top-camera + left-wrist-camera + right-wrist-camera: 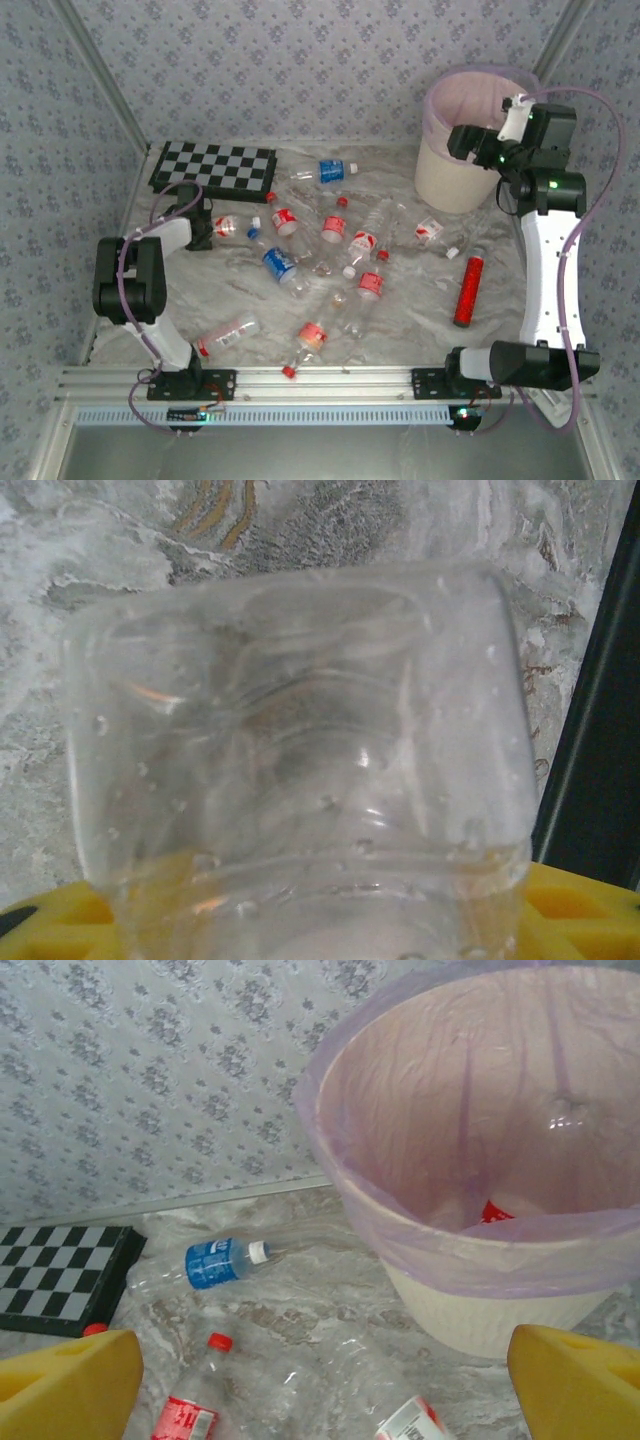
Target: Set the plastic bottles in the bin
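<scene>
A: State of left gripper (203,228)?
B: Low at the table's left side (just below the checkerboard (212,167)). A clear bottle (300,760) sits between its yellow pads (572,902). Squeezed or not, cannot tell.
A: And right gripper (470,142)?
B: Jaws spread wide, nothing between them, up by the rim of the bin (450,185).
A: Where are the plastic bottles (283,265)?
B: Scattered over the marbled table (410,335), between the arms. Something red-labelled lies at the bin's bottom.
</scene>
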`<state>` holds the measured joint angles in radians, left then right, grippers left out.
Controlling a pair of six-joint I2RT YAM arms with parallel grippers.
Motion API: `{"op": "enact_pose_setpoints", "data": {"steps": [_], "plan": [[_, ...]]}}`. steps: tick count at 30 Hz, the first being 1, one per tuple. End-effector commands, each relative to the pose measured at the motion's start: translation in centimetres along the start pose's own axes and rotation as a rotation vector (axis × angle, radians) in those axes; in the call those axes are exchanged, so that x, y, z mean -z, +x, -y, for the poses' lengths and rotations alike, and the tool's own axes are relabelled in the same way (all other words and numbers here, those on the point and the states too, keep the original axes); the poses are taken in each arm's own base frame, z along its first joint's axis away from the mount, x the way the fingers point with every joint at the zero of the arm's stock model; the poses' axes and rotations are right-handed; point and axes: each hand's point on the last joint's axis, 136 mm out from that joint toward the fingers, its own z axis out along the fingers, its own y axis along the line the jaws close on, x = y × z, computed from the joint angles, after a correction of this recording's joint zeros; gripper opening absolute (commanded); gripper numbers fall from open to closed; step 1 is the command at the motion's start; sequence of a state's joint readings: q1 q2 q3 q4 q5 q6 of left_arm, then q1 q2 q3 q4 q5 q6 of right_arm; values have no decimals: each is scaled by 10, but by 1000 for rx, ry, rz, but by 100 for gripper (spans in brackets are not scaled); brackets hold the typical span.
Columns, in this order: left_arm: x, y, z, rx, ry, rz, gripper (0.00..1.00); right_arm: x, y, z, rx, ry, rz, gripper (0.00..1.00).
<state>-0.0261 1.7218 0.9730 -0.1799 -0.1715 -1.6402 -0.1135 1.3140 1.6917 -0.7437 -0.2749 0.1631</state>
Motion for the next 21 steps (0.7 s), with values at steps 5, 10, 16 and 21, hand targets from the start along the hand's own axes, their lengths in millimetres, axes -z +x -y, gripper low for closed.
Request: {"op": "enact_pose_setpoints", "data": {"steps": [5,10,16,21], "plan": [[50,-17,22,-89,55,48,54,17,12,-51,-1,-233,-25,96],[102,-9,67,-303,225,-1,49,15,47,-109,37,-490,-154,96],[178,107,110,-906,530,-427,48,-2,103,-168,115,-674,-392,90],[231,198,87,-1041,706,-703,44,-21,138,-208,124,-757,-524,82]]}}
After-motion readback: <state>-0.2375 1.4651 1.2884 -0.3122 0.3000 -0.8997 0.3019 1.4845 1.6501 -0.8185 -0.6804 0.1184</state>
